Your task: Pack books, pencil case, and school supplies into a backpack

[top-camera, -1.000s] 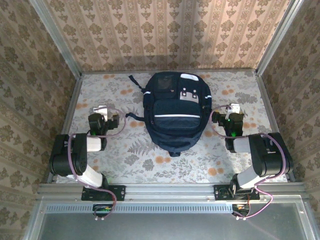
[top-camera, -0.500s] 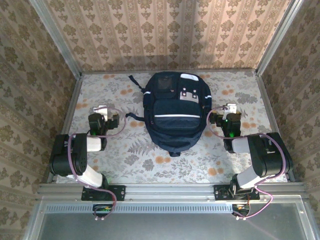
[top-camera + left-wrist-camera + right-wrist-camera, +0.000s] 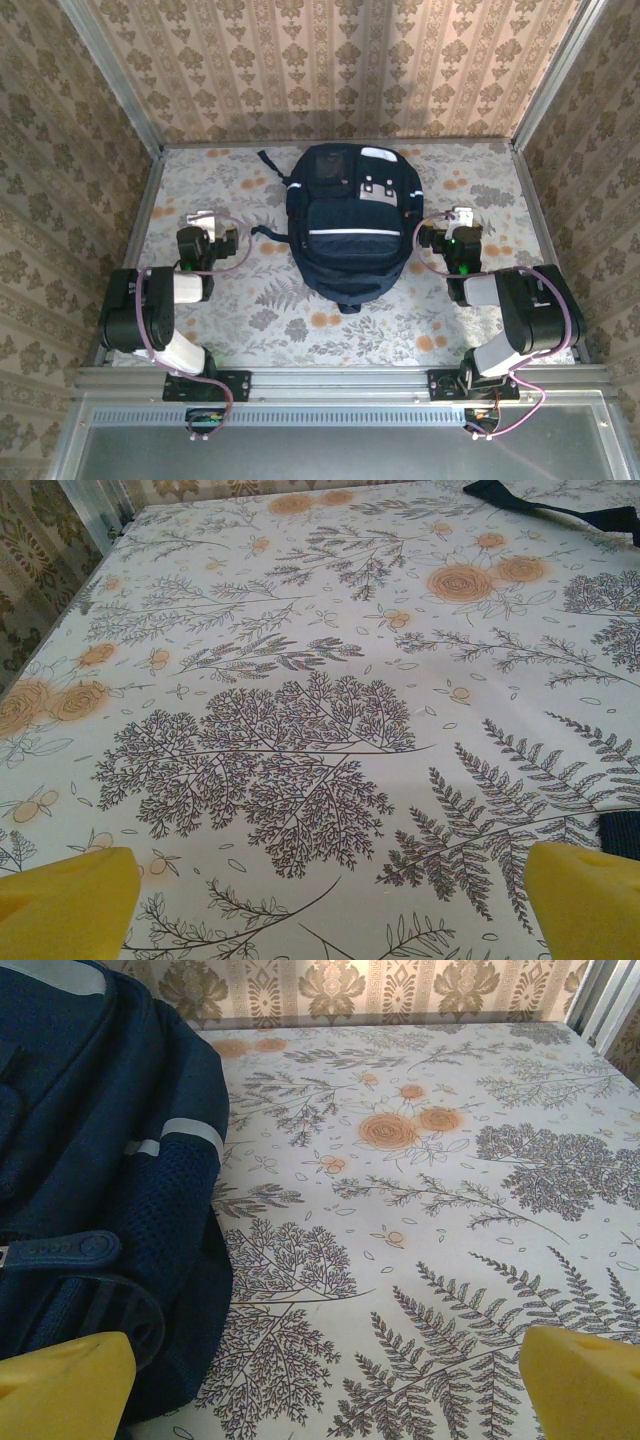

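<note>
The navy backpack (image 3: 350, 225) with its white stripe lies flat in the middle of the table, zipped shut as far as I can see. My left gripper (image 3: 205, 218) rests open to its left, yellow fingertips (image 3: 65, 905) wide apart over bare cloth, nothing between them. My right gripper (image 3: 462, 215) stands open close to the backpack's right side. In the right wrist view the backpack (image 3: 90, 1160) lies just beyond the left fingertip (image 3: 65, 1385), and the gripper (image 3: 325, 1390) holds nothing. The books, pencil case and school supplies are out of view.
A floral tablecloth (image 3: 250, 320) covers the table. Patterned walls (image 3: 330, 70) with metal frame posts close it in at the back and both sides. A dark backpack strap (image 3: 560, 505) trails on the cloth at the far right of the left wrist view.
My right gripper has shifted a little left, toward the backpack's side, then held still. The left arm and the backpack have not moved.
</note>
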You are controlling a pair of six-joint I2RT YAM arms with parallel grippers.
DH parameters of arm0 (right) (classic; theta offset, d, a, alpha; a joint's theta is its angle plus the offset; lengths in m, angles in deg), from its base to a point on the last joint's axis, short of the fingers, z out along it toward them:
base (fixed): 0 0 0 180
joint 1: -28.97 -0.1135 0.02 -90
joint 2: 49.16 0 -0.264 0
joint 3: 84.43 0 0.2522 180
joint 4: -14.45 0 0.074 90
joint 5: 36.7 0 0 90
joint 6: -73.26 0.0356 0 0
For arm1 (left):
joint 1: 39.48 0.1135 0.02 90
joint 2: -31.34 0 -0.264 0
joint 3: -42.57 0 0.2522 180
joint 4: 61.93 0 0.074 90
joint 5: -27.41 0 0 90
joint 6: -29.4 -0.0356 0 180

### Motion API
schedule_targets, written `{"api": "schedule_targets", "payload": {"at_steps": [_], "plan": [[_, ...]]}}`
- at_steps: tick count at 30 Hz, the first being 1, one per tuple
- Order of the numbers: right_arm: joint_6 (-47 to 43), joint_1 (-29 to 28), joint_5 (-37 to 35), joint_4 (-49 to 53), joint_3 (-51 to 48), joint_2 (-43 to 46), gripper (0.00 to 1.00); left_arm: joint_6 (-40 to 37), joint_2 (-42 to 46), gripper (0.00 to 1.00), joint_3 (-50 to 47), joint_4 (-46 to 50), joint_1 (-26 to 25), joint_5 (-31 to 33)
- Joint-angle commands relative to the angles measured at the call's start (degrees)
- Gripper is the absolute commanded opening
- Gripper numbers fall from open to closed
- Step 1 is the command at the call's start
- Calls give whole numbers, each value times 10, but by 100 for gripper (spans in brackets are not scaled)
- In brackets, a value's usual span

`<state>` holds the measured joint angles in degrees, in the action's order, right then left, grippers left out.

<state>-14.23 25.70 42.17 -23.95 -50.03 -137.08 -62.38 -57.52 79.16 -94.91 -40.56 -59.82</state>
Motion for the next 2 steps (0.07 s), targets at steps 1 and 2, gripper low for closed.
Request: {"api": "schedule_targets", "payload": {"at_steps": [1, 2], "plan": [[-8, -1, -3, -7, 11, -1, 100, -12, 9, 100, 5, -17, -6, -3], [-8, -1, -3, -6, 11, 0, 100, -13, 10, 100, 3, -19, -7, -1]]}}
